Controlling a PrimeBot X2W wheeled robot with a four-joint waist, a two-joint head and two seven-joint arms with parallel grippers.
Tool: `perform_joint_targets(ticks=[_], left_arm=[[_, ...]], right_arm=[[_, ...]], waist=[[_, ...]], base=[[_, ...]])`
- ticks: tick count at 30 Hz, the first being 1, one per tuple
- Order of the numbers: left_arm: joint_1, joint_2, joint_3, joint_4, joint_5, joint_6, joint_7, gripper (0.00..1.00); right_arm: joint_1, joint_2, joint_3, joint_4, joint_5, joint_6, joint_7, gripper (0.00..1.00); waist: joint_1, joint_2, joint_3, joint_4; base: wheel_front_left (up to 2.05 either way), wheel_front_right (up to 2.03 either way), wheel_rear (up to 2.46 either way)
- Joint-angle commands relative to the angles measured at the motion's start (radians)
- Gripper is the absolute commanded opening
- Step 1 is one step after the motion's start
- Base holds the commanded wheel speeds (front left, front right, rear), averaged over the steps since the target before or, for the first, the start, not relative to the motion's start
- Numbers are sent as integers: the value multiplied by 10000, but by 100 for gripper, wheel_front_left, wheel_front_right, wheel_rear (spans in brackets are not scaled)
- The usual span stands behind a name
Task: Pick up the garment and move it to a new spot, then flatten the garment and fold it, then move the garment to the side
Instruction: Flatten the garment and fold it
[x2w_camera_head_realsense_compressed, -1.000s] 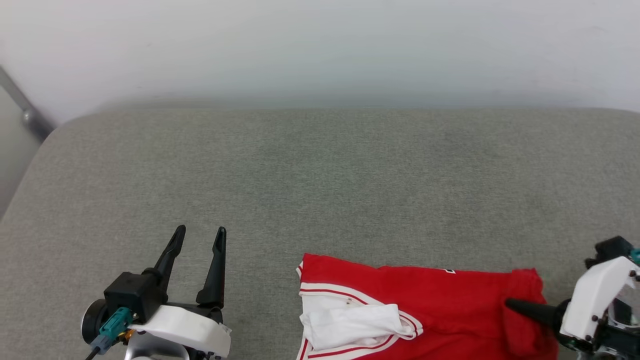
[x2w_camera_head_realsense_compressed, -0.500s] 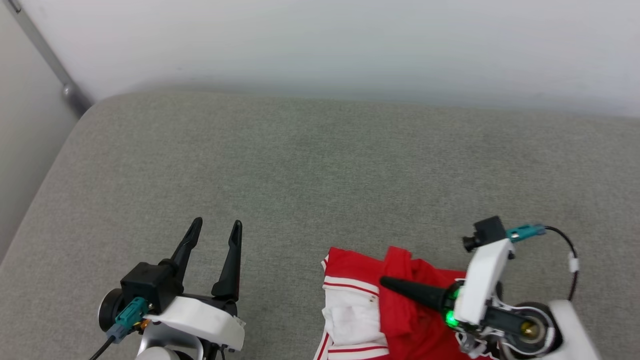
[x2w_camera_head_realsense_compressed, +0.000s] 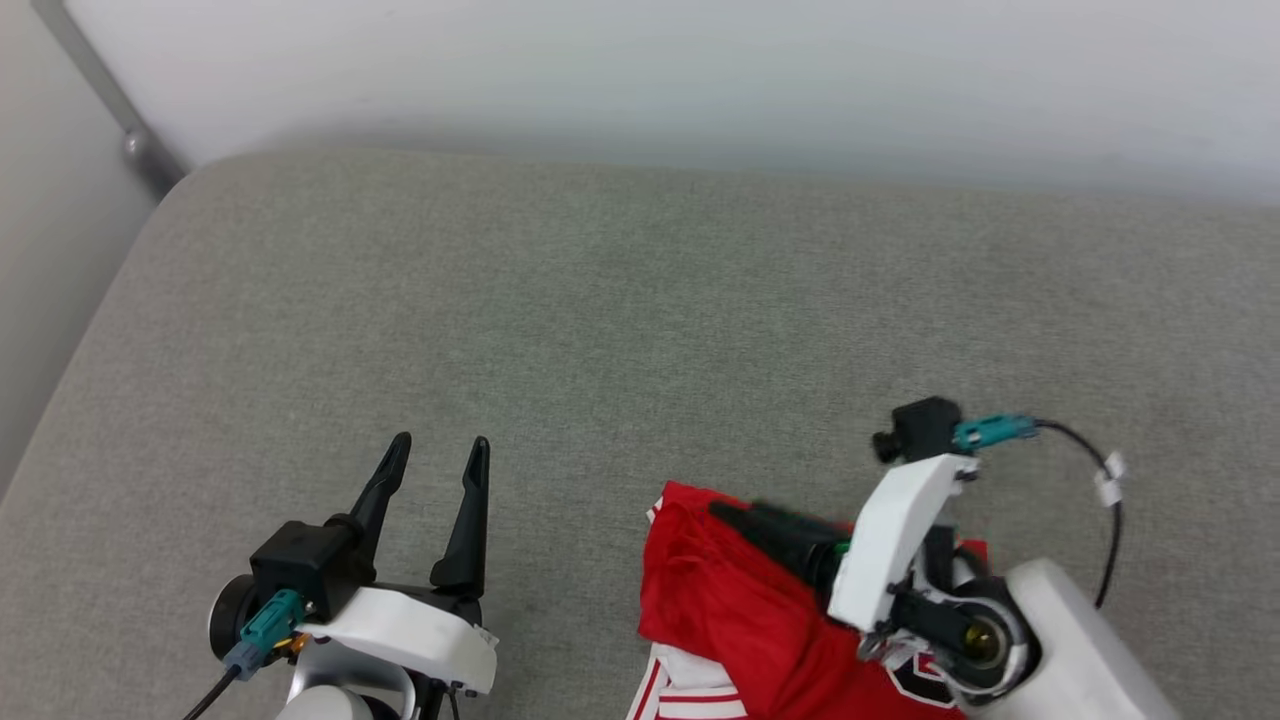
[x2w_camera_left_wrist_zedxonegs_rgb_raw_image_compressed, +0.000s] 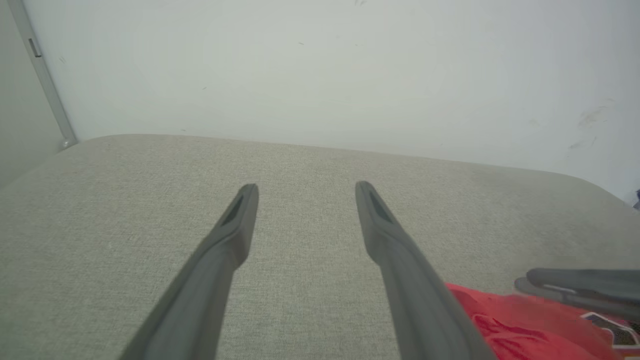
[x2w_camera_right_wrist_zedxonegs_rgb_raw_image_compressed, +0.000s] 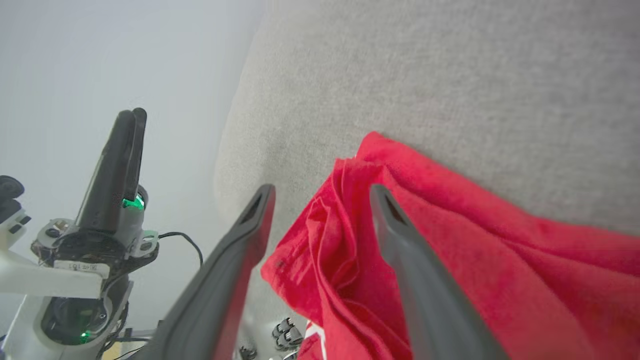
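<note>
The garment (x2w_camera_head_realsense_compressed: 720, 600), a red jersey with white striped trim, lies bunched at the near edge of the grey cushion (x2w_camera_head_realsense_compressed: 600, 320), a red layer folded over its left part. My right gripper (x2w_camera_head_realsense_compressed: 730, 515) reaches left across it. In the right wrist view the right gripper (x2w_camera_right_wrist_zedxonegs_rgb_raw_image_compressed: 321, 192) is open, its fingers apart over the folded red edge of the garment (x2w_camera_right_wrist_zedxonegs_rgb_raw_image_compressed: 475, 260). My left gripper (x2w_camera_head_realsense_compressed: 440, 443) stands open over bare cushion to the garment's left, holding nothing. In the left wrist view the left gripper (x2w_camera_left_wrist_zedxonegs_rgb_raw_image_compressed: 306, 186) is open, with the garment (x2w_camera_left_wrist_zedxonegs_rgb_raw_image_compressed: 500, 320) at the lower right.
A white wall runs behind the cushion. A grey metal bar (x2w_camera_head_realsense_compressed: 100, 90) slants down at the upper left corner. The cushion's rounded left edge drops off beyond my left gripper.
The camera has shifted. My right gripper swept left across the garment, dragging its red right edge over the white sleeve, and its jaws have now opened. The left gripper stayed open.
</note>
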Motion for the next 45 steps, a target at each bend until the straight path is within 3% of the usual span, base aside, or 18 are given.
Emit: perform_joint_targets(ticks=[1, 7, 12, 16, 21, 26, 33, 45], left_arm=[[-33, -28, 25, 83, -6, -4, -74, 100], [148, -39, 96, 274, -27, 79, -168, 100], [410, 58, 286, 296, 12, 211, -284, 100], [691, 142, 426, 222, 143, 310, -361, 100], [962, 192, 522, 110, 244, 337, -406, 100], [1304, 130, 566, 45, 313, 322, -441, 100], [1774, 51, 665, 9, 201, 340, -459, 100], [1795, -123, 892, -24, 130, 288, -474, 100]], right_arm=[[-64, -437, 90, -478, -479, -4, -493, 100], [683, -1743, -581, -1385, -3442, -4, -2517, 100], [1814, -2054, -2513, -1891, -5624, -3, -3509, 100], [2820, -1833, -3981, -2802, -7108, -3, -4489, 100], [3705, -1448, -4578, -3848, -7758, -4, -5298, 100], [4739, -882, -4556, -4847, -8107, -4, -5704, 100], [5528, -419, -4163, -5684, -8250, -4, -5514, 100], [5674, -362, -4355, -5846, -7912, -4, -4577, 100]], waist=[[-1, -1, -136, -157], [-1, -1, -550, -537], [-1, -1, -902, -846], [-1, -1, -1199, -1018], [-1, -1, -1410, -1159], [-1, -1, -1618, -1275], [-1, -1, -1754, -1446], [-1, -1, -1688, -1403]], base=[[0, 0, 0], [0, 0, 0], [0, 0, 0], [0, 0, 0], [0, 0, 0], [0, 0, 0], [0, 0, 0], [0, 0, 0]])
